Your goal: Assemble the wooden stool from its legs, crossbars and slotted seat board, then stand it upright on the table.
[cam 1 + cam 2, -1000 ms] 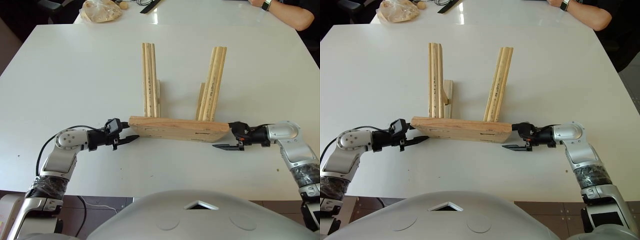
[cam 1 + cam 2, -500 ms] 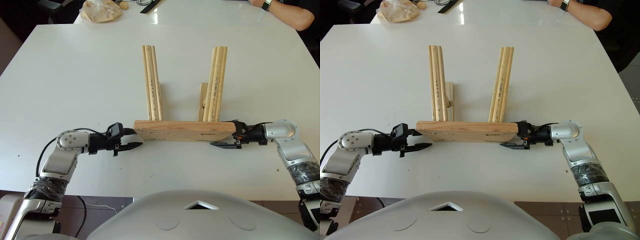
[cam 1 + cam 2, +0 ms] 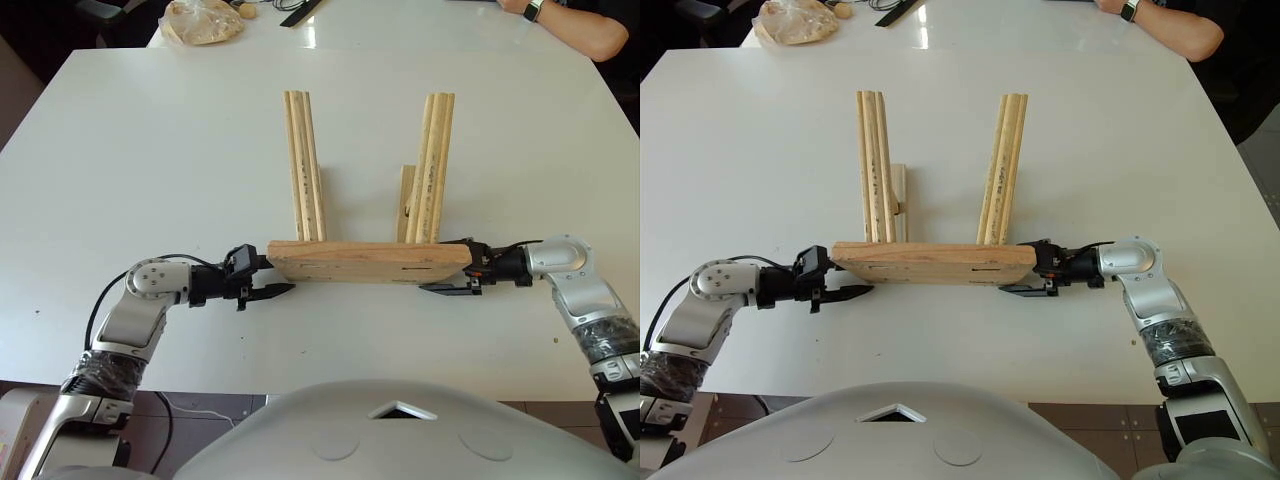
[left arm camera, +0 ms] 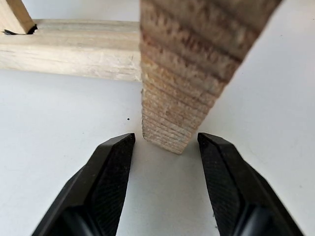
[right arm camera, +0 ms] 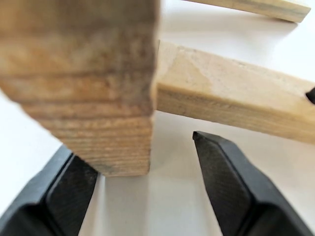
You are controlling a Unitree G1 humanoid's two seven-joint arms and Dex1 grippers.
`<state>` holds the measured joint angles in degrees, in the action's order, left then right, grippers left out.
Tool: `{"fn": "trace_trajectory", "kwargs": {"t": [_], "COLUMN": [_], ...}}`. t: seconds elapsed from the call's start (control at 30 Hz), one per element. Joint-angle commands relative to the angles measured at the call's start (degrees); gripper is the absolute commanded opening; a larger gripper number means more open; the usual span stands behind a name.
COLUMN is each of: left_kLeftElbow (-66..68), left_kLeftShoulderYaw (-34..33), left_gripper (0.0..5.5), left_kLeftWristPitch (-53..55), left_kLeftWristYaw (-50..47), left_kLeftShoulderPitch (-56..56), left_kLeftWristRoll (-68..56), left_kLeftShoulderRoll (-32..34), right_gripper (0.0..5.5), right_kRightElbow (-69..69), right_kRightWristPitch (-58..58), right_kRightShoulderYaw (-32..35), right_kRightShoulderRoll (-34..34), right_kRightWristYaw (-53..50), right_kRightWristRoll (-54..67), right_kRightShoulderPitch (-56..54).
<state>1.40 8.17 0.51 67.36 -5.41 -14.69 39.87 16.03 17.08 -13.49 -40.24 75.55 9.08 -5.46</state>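
Note:
The wooden stool lies on its side on the white table (image 3: 150, 150). Its slotted seat board (image 3: 368, 262) stands on edge nearest me. Two pairs of legs (image 3: 303, 165) (image 3: 430, 165) point away across the table, and a short crossbar (image 3: 405, 205) shows beside the right pair. My left gripper (image 3: 265, 279) is open at the board's left end; in the left wrist view the board end (image 4: 197, 73) sits just ahead of the fingertips (image 4: 115, 150). My right gripper (image 3: 452, 270) is open around the board's right end (image 5: 83, 83), which lies close to one finger (image 5: 69, 184).
At the far edge of the table sit a clear bag of light brown food (image 3: 203, 20) and a dark object (image 3: 300, 10). A person's arm (image 3: 580, 25) rests at the far right corner. Bare tabletop lies left and right of the stool.
The seat board has swung from tilted to square with the table's front edge. The left gripper has closed in on its left end, moving right.

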Motion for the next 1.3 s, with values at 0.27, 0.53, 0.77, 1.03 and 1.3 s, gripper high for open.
{"fn": "trace_trajectory", "kwargs": {"t": [0.27, 0.53, 0.77, 1.03, 1.3], "left_kLeftElbow": [-0.2, 1.1, -5.77, -29.25, -34.97], "left_kLeftShoulderYaw": [1.06, 0.98, -1.78, -9.12, -19.42], "left_gripper": [1.39, 1.34, 1.34, 1.35, 1.36], "left_kLeftWristPitch": [-0.41, -2.32, 0.36, 20.09, 55.72], "left_kLeftWristYaw": [0.96, -1.11, -5.15, -9.32, -12.95], "left_kLeftShoulderPitch": [-0.38, 0.22, -0.68, -3.65, 15.09], "left_kLeftWristRoll": [0.87, 3.06, 0.71, -11.19, -51.91], "left_kLeftShoulderRoll": [0.75, -0.04, -0.76, 1.61, 17.4], "right_gripper": [2.05, 1.45, 1.45, 1.45, 1.45], "right_kRightElbow": [1.95, 4.03, -3.26, -33.55, -35.35], "right_kRightWristPitch": [0.36, 1.72, -8.34, -48.11, -84.44], "right_kRightShoulderYaw": [-1.64, -1.81, 0.54, 13.48, 22.32], "right_kRightShoulderRoll": [-0.93, -0.54, -1.33, -5.57, -25.12], "right_kRightWristYaw": [0.24, -1.82, -1.83, -9.41, -3.23], "right_kRightWristRoll": [-2.65, -3.87, 2.43, 27.27, 72.18], "right_kRightShoulderPitch": [0.08, -0.78, 1.58, 7.43, -8.86]}}
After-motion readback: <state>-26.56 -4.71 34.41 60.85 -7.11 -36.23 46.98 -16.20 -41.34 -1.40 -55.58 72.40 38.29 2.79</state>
